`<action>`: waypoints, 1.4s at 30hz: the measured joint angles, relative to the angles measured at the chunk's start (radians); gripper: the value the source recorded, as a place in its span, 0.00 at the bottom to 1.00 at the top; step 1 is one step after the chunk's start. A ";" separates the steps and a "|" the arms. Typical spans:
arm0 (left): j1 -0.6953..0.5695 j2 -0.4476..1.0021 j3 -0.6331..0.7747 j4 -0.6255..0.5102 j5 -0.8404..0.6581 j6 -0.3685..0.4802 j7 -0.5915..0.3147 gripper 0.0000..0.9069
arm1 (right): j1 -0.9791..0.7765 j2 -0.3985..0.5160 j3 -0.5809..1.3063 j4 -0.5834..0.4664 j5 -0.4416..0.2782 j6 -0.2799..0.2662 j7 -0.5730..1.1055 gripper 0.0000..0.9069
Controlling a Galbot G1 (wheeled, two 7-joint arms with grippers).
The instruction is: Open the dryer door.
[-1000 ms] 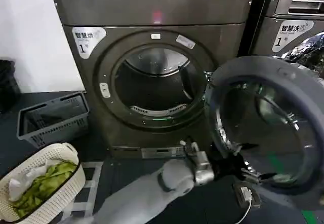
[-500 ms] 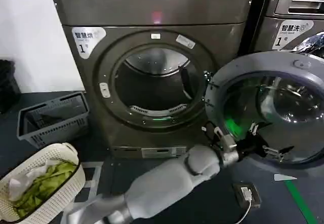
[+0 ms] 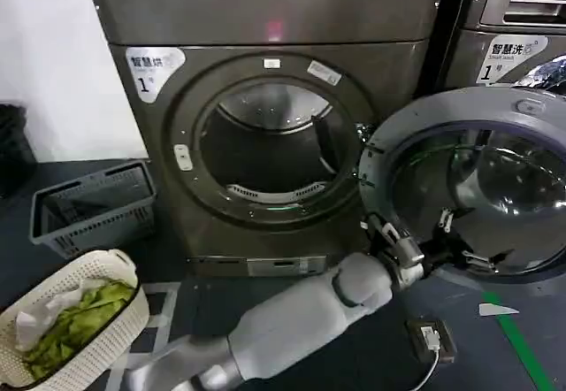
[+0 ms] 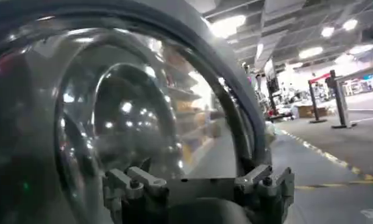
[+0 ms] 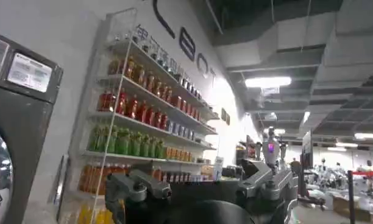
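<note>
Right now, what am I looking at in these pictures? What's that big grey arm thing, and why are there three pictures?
You are looking at a robot doing laundry work. The big picture comes from a camera on its head, looking down. The grey tube is its left arm, ending in the left gripper, which is reaching to the dryer door. That round door with dark glass has swung wide open on the dryer, so you can see into the drum.

The other two pictures come from little cameras on the robot's wrists. The left wrist camera sits close to the door glass, with the jaws apart and holding nothing. The right wrist camera shows the right gripper, jaws apart, pointing at shelves of bottles.

On the floor sit a white basket of green clothes and a grey basket.
</note>
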 joint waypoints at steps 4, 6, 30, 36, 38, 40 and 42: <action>-0.008 0.000 -0.002 0.019 0.005 -0.012 -0.010 1.00 | 0.004 0.004 -0.007 0.005 0.000 0.002 0.001 1.00; -0.012 0.000 -0.005 0.029 0.013 -0.024 -0.009 1.00 | 0.007 0.005 -0.011 0.004 -0.001 0.004 0.002 1.00; -0.019 0.327 0.087 -0.222 -0.190 -0.343 0.236 1.00 | 0.013 -0.041 0.030 0.002 -0.075 0.019 0.011 1.00; 0.022 0.528 0.076 -0.334 -0.189 -0.365 0.285 1.00 | 0.025 -0.040 0.028 0.022 -0.095 0.008 0.011 1.00; 0.037 0.598 0.061 -0.373 -0.153 -0.377 0.280 1.00 | 0.033 -0.041 0.030 0.027 -0.097 -0.009 0.011 1.00; 0.054 0.666 0.042 -0.402 -0.100 -0.378 0.271 1.00 | 0.040 -0.045 0.032 0.030 -0.111 -0.018 0.013 1.00; 0.073 0.737 0.018 -0.427 -0.051 -0.370 0.269 1.00 | 0.043 -0.051 0.040 0.038 -0.124 -0.022 0.013 1.00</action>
